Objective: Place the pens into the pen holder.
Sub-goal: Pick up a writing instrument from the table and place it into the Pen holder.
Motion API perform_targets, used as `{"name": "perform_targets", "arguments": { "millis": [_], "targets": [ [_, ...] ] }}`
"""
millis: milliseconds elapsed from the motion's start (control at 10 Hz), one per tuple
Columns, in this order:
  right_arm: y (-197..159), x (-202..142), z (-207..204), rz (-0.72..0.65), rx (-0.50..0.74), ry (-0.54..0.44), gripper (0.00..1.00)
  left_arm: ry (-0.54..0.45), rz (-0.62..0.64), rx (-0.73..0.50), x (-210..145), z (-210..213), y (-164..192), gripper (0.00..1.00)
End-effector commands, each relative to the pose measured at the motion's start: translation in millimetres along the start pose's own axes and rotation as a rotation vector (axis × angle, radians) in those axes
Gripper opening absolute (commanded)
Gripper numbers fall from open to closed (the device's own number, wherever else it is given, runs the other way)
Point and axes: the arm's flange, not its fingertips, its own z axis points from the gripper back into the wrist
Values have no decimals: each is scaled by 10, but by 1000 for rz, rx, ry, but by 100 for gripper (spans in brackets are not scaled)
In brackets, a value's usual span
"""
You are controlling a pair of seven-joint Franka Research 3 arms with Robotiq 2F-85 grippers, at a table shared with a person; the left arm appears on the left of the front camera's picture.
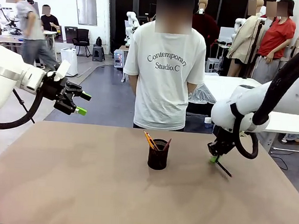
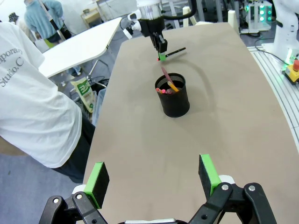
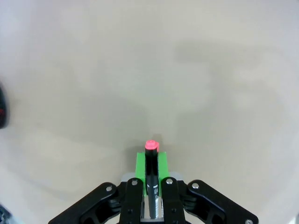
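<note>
1. Black with a red tip, the last pen (image 3: 151, 168) sits clamped between the closed pads of my right end effector (image 1: 214, 158), its long axis slanting down toward the worktop (image 1: 82, 189).
2. The mesh pen holder (image 1: 158, 154) stands toward my left from that grip, near mid-worktop, already carrying the yellow-orange pencil (image 1: 149, 140) and the reddish-brown pen (image 1: 167, 144); the right arm is nearer.
3. My left end effector (image 2: 154, 179) hangs wide open and empty, well apart.
4. The brown surface looks bare and matte; a person (image 1: 165, 67) stands at the far edge.
</note>
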Motion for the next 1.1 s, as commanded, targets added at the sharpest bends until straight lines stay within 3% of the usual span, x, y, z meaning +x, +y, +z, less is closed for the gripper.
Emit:
{"name": "perform_targets", "arguments": {
  "millis": [0,200,300,500,700,1000],
  "targets": [
    [-128,-103,285,108,276,-101,0,-6,-8,4,0,6,-1,100],
    [-211,-155,545,198,460,-276,0,-6,-8,4,0,6,-1,100],
    [-254,-140,633,187,422,-334,0,-6,-8,4,0,6,-1,100],
    [-263,-139,930,336,563,-558,0,-6,-8,4,0,6,-1,100],
    [-230,-94,1185,414,681,-690,0,-6,-8,4,0,6,-1,100],
    [-171,-193,1394,546,754,-908,0,-6,-8,4,0,6,-1,100]
  ]
}}
